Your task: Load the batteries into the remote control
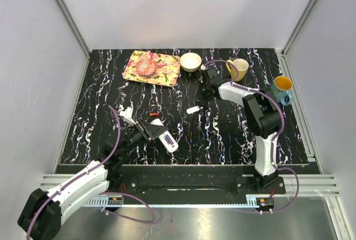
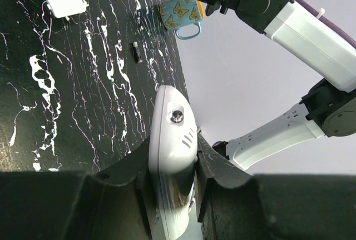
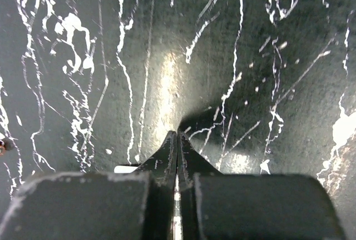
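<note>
My left gripper (image 1: pixel 150 132) is shut on the white remote control (image 1: pixel 168 140), near the table's front left. In the left wrist view the remote (image 2: pixel 173 134) stands on edge between my fingers (image 2: pixel 218 165). One dark battery (image 1: pixel 228 119) lies on the table right of centre; it also shows in the left wrist view (image 2: pixel 136 51). A small reddish battery (image 1: pixel 154 115) lies just beyond the remote. My right gripper (image 1: pixel 201 99) is shut and empty, its tips (image 3: pixel 177 139) low over the table beside the small flat white cover piece (image 1: pixel 193 109).
A floral tray (image 1: pixel 161 69) with a pink object, a cream bowl (image 1: pixel 191 61), a yellow mug (image 1: pixel 240 69) and a blue butterfly mug (image 1: pixel 282 89) stand along the back and right. The table is black marble with white veins.
</note>
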Tool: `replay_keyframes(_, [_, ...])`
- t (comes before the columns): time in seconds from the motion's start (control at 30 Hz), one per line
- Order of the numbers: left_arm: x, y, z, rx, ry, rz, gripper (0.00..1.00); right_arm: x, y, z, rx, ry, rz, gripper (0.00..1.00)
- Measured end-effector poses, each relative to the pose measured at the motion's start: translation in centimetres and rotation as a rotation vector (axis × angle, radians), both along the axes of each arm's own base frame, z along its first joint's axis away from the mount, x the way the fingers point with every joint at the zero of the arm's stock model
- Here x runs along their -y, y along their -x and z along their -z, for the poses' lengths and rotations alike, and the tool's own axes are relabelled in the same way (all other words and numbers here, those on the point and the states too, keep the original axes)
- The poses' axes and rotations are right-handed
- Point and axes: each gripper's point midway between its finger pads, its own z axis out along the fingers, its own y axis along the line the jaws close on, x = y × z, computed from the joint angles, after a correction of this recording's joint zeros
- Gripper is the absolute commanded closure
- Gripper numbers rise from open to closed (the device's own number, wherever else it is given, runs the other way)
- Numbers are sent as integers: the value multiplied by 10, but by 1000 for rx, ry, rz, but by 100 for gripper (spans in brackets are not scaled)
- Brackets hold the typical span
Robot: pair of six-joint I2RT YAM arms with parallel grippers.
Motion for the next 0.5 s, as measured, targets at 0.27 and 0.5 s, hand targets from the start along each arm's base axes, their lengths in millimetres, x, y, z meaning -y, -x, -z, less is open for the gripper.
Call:
replay_keyframes(0.27, [0,-2,3,-9,-6,-6,100,12,29,9,-39,-6,9,100])
replay_keyframes(0.5, [2,-4,12,-36,-24,-6,100,18,74,9,-64,-21,-20,100])
